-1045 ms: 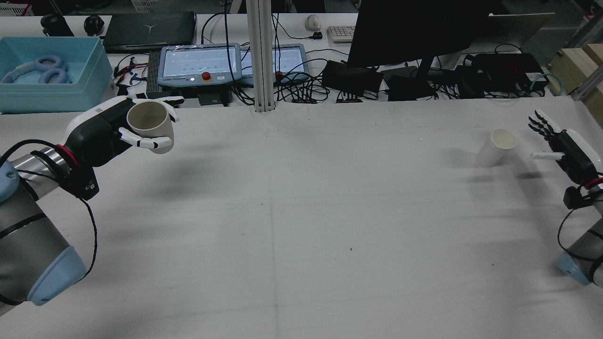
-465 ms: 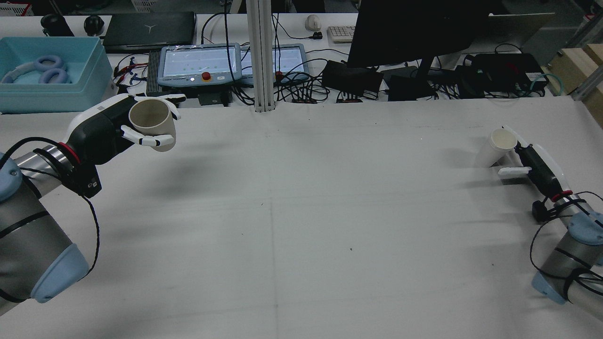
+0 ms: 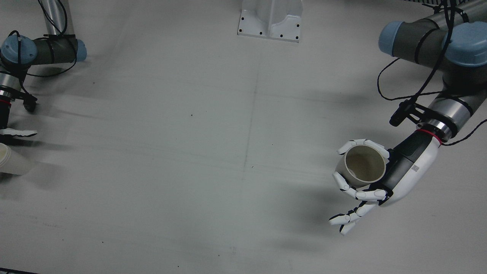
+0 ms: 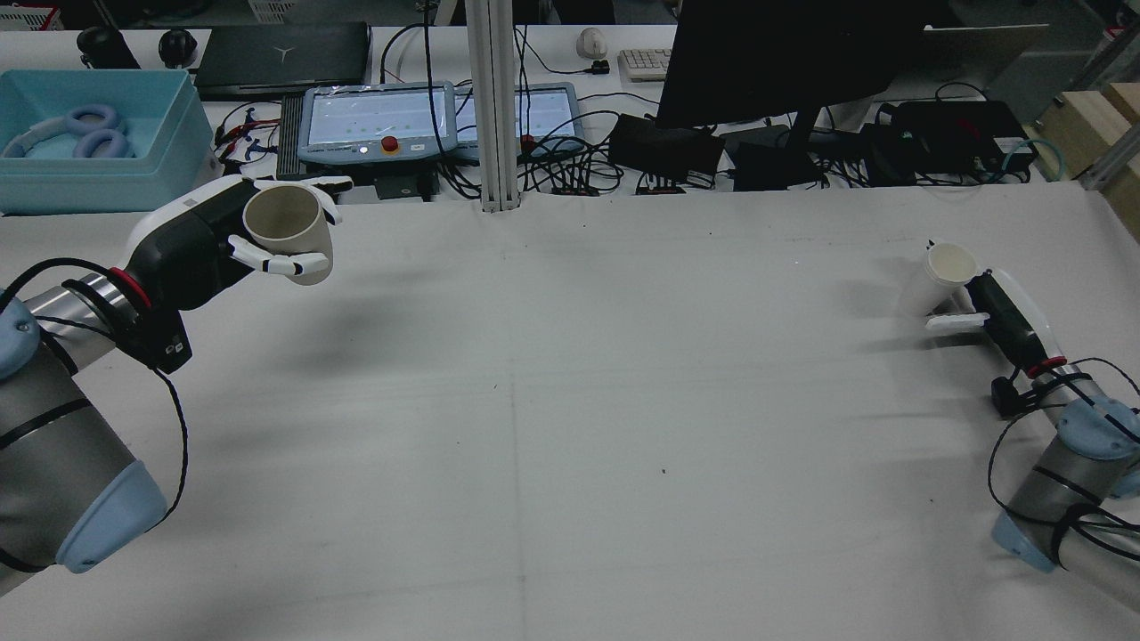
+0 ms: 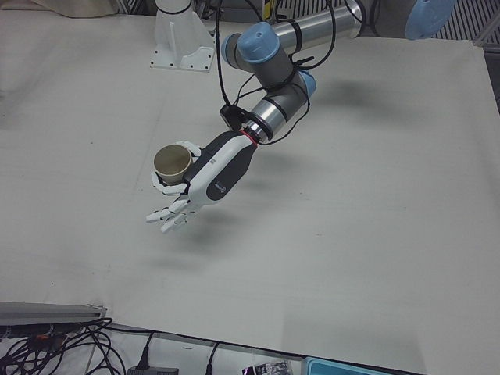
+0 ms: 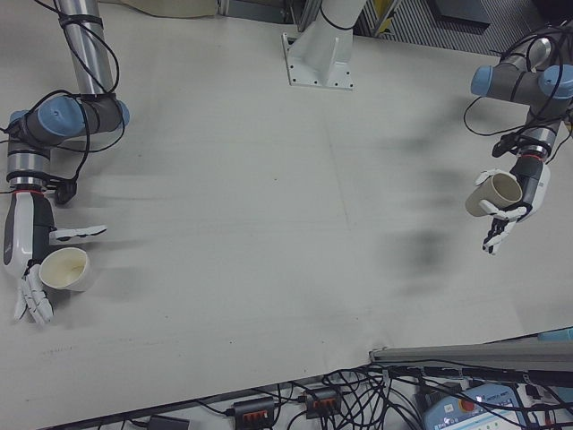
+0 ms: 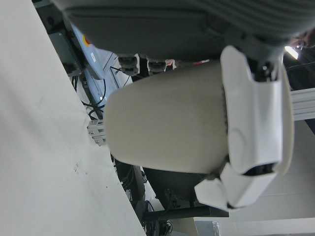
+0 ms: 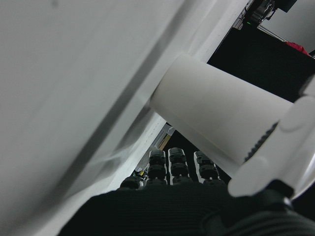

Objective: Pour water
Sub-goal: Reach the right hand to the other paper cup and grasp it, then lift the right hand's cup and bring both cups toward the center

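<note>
While the left hand (image 4: 209,245) grips the beige cup (image 4: 285,233) in the air over the far left of the table (image 4: 570,427), fingers wrapped round its wall and mouth roughly upward with a slight tilt, the whole middle of the table lies bare between the two arms. Far across, near the right edge, the white cup (image 4: 946,271) stands upright, long axis vertical, on the cloth. The right hand (image 4: 1002,312) sits just beside it on the arm's side, thumb reaching along one flank, fingers (image 6: 31,306) spread past the other; contact cannot be told, and nothing looks clamped, so I judge it open around the cup. Cups well apart; either must cross the open centre to pour. No water visible inside the beige cup.
</note>
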Action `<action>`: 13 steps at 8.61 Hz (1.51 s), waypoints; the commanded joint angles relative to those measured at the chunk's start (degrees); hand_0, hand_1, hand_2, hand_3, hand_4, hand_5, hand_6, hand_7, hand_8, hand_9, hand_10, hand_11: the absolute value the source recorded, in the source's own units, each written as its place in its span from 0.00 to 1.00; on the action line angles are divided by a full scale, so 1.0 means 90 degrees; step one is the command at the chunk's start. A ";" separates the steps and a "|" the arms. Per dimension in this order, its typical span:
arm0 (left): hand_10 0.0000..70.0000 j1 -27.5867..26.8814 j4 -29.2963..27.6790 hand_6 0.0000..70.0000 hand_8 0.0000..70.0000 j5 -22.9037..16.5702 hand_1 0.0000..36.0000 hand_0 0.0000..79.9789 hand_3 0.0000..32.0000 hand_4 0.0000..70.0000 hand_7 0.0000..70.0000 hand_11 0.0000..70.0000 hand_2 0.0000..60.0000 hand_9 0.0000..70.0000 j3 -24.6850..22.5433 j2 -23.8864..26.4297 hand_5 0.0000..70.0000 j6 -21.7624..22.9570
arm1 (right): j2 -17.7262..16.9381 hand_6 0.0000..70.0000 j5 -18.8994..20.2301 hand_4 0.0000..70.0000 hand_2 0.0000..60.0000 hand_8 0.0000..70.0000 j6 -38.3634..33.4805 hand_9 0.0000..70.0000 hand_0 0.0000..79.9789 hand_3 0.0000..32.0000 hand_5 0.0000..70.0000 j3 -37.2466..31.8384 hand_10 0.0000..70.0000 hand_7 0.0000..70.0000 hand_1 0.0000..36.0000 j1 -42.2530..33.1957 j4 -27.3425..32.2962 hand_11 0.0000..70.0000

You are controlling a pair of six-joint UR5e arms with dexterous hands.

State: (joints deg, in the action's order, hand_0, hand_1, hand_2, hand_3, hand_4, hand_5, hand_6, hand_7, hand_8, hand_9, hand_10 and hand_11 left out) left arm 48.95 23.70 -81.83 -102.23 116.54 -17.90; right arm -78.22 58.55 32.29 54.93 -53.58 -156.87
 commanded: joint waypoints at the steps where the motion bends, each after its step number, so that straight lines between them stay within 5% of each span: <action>1: 0.05 0.0001 -0.0026 0.16 0.08 0.0000 1.00 0.75 0.00 1.00 0.23 0.10 1.00 0.07 -0.0018 0.0000 1.00 0.0006 | 0.0107 0.16 -0.0245 0.13 0.00 0.15 0.0122 0.17 0.53 0.00 0.16 0.0000 0.00 0.18 0.12 -0.0003 -0.0021 0.00; 2: 0.05 0.0001 -0.0035 0.16 0.08 0.0000 1.00 0.75 0.00 1.00 0.23 0.10 1.00 0.07 -0.0018 0.0000 1.00 0.0006 | 0.0136 0.18 -0.0352 0.16 0.00 0.17 0.0133 0.20 0.55 0.00 0.18 0.0010 0.00 0.20 0.15 -0.0003 -0.0031 0.00; 4: 0.05 0.0001 -0.0035 0.16 0.08 0.0000 1.00 0.75 0.00 1.00 0.23 0.10 1.00 0.07 0.0011 -0.0019 1.00 0.0162 | 0.0195 0.26 -0.0373 0.38 0.06 0.28 0.0259 0.36 0.58 0.00 0.25 0.0010 0.01 0.30 0.19 -0.0013 -0.0031 0.02; 5: 0.05 0.0001 -0.0045 0.16 0.08 0.0000 1.00 0.75 0.00 1.00 0.23 0.10 1.00 0.07 0.0011 -0.0039 1.00 0.0172 | 0.0214 0.38 -0.0373 0.77 0.16 0.40 0.0318 0.54 0.60 0.00 0.35 0.0010 0.14 0.44 0.22 -0.0013 -0.0031 0.20; 6: 0.05 0.0010 -0.0113 0.16 0.08 0.0000 1.00 0.75 0.00 1.00 0.22 0.10 1.00 0.07 0.0021 -0.0068 1.00 0.0172 | 0.0224 0.49 -0.0373 1.00 0.21 0.51 0.0328 0.69 0.61 0.00 0.53 0.0010 0.29 0.57 0.21 -0.0013 -0.0031 0.41; 7: 0.05 0.0010 -0.0181 0.16 0.08 0.0000 1.00 0.74 0.00 1.00 0.22 0.10 1.00 0.07 0.0050 -0.0097 1.00 0.0163 | 0.0224 0.65 -0.0373 1.00 0.36 0.68 0.0328 0.92 0.61 0.00 0.96 0.0010 0.51 0.79 0.22 -0.0013 -0.0031 0.71; 8: 0.06 0.0010 -0.0211 0.15 0.08 0.0000 1.00 0.74 0.00 1.00 0.22 0.10 1.00 0.07 0.0041 -0.0107 1.00 0.0163 | 0.0205 0.82 -0.0373 1.00 0.68 0.85 0.0270 1.00 0.62 0.00 1.00 0.0019 0.74 0.99 0.32 -0.0023 -0.0031 1.00; 9: 0.06 0.0030 -0.0211 0.15 0.08 -0.0010 1.00 0.74 0.00 1.00 0.22 0.11 1.00 0.07 -0.0008 -0.0107 1.00 0.0172 | 0.0166 0.90 -0.0363 1.00 0.80 0.92 0.0173 1.00 0.62 0.00 1.00 0.0106 0.84 1.00 0.34 -0.0149 -0.0031 1.00; 10: 0.06 0.0040 -0.0192 0.15 0.08 -0.0019 1.00 0.74 0.00 1.00 0.22 0.10 1.00 0.07 -0.0047 -0.0107 1.00 0.0182 | 0.0069 0.87 -0.0286 1.00 0.62 0.90 -0.0012 1.00 0.60 0.00 1.00 0.0426 0.84 0.99 0.24 -0.0459 -0.0031 1.00; 11: 0.05 0.0030 -0.0163 0.15 0.07 -0.0029 1.00 0.76 0.00 1.00 0.22 0.09 1.00 0.07 -0.0076 -0.0030 1.00 0.0182 | -0.0338 0.75 -0.0256 0.89 0.55 0.80 -0.0053 1.00 0.62 0.00 1.00 0.1338 0.71 0.87 0.33 -0.0617 -0.0070 1.00; 12: 0.05 -0.0047 0.0041 0.16 0.08 -0.0020 1.00 0.77 0.00 1.00 0.22 0.09 1.00 0.07 -0.0202 0.0116 1.00 0.0134 | -0.0574 0.74 0.0189 0.87 0.59 0.75 -0.0024 0.99 0.65 0.00 1.00 0.2285 0.65 0.85 0.42 -0.0957 -0.0534 0.92; 13: 0.05 -0.0203 0.0371 0.16 0.08 0.0000 1.00 0.78 0.00 1.00 0.23 0.10 1.00 0.08 -0.0107 0.0639 1.00 0.0037 | -0.0528 0.78 0.0880 0.97 0.70 0.71 0.0073 0.92 0.70 0.00 1.00 0.3068 0.59 0.88 0.56 -0.1463 -0.1361 0.84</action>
State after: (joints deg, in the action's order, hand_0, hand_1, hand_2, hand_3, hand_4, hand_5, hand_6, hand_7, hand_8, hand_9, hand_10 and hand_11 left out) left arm 49.00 22.71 -82.02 -103.12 116.46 -16.40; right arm -80.53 57.27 32.29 66.38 -59.17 -158.65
